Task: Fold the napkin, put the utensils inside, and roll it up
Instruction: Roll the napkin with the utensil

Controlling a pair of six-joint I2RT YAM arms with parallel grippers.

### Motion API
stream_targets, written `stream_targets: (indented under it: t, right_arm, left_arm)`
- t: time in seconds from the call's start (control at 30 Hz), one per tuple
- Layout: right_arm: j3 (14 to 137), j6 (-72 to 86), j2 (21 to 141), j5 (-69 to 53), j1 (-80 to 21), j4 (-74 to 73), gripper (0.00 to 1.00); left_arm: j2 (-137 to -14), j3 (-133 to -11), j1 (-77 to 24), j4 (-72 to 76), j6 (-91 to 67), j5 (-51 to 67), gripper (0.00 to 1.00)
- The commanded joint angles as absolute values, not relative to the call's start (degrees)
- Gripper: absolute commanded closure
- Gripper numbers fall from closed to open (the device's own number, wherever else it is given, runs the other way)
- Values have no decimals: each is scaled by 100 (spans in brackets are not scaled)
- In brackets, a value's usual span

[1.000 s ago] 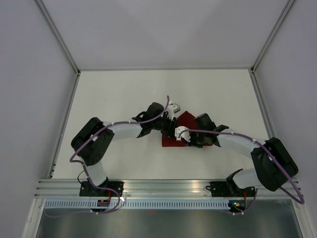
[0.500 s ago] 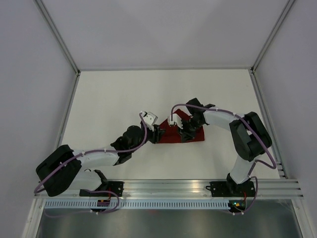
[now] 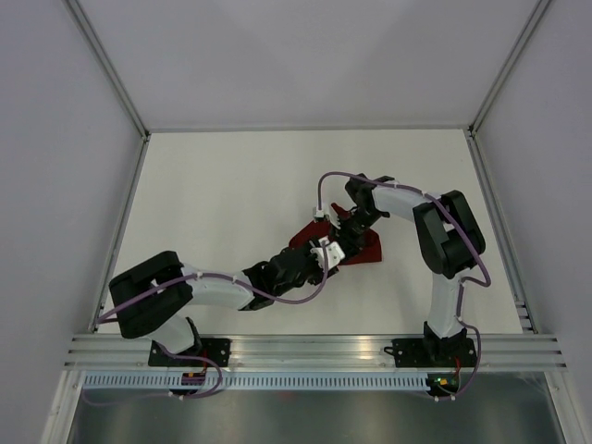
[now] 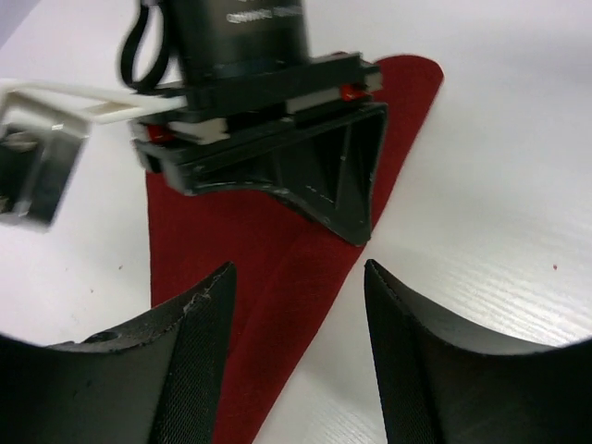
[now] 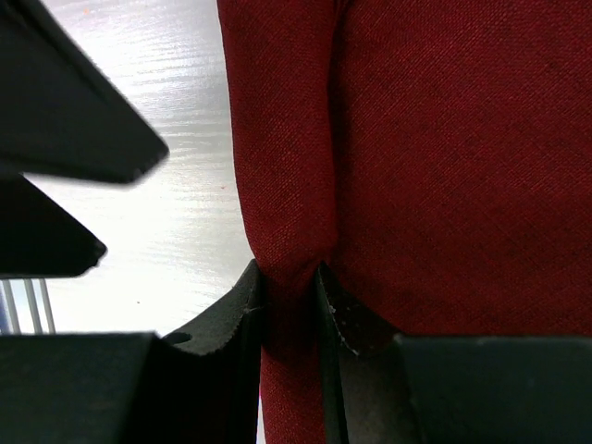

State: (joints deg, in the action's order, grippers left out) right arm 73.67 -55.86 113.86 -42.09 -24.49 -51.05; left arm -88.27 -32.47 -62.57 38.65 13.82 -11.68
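Your napkin (image 3: 370,250) lies just right of the table's (image 3: 213,185) middle, a broad maroon piece only partly folded. From the left wrist, its folded edge runs from lower left to a rounded end at upper right. Overhead, both grippers cover most of it. Your right gripper (image 5: 291,282) pinches a raised ridge of the woven cloth. Your left gripper (image 4: 296,273) stands parted over the cloth, gripping nothing.
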Motion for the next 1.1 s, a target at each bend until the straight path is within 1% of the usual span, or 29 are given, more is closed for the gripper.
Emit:
stream_targets:
  t: [0.0,0.1,0.17,0.27,0.43,0.6,0.7,0.73,0.77,0.8,0.83,0.93,1.0,1.07]
  right_arm:
    - [7251,-5871,11997,-3753,-2417,-5317,80]
    - [7286,-5845,12067,-3700,-2408,-5326,81]
    - [7295,-5827,12085,-3674,-2399,-5317,81]
    - [7321,-5827,12094,-3674,-2399,-5361,81]
    - [7356,-5809,12164,-3656,-2382,-5379,81]
    - [7400,-5818,12261,-3639,-2382,-5414,82]
    - [7435,-5836,12296,-3639,-2364,-5449,82]
    - [7470,-5836,12296,-3647,-2364,-5484,82]
    - [7488,-5853,12322,-3647,-2364,-5502,82]
    - [7497,-5862,12331,-3639,-2373,-5537,82]
    - [7523,-5862,12331,-3639,-2356,-5537,82]
    - [7550,-5871,12340,-3639,-2355,-5555,82]
    - [7550,-5871,12322,-3647,-2355,-5555,82]
    - [7532,-5854,12305,-3656,-2355,-5546,80]
  left_arm:
    - [-9140,-3638,-6433,3586,2372,-809,35]
    - [-9483,-3744,-6513,3454,2627,-817,33]
    - [-9729,-3805,-6504,3542,2768,-905,29]
    - [-10001,-3893,-6513,3594,3022,-1002,26]
    - [-10344,-4095,-6486,3656,3366,-1072,26]
    - [-10494,-4149,-6355,3525,3402,-977,29]
    - [-10503,-4166,-6188,3332,3279,-800,38]
    - [-10520,-4166,-6144,3201,3270,-687,45]
    - [-10538,-4183,-6126,3121,3235,-625,49]
    - [-10547,-4271,-6109,2998,3226,-520,61]
    - [-10616,-4315,-6091,2780,3234,-466,67]
    - [-10696,-4438,-6029,2532,3182,-273,74]
    - [-10723,-4579,-5977,2374,3094,-115,82]
    - [-10749,-4658,-5950,2120,3041,-27,87]
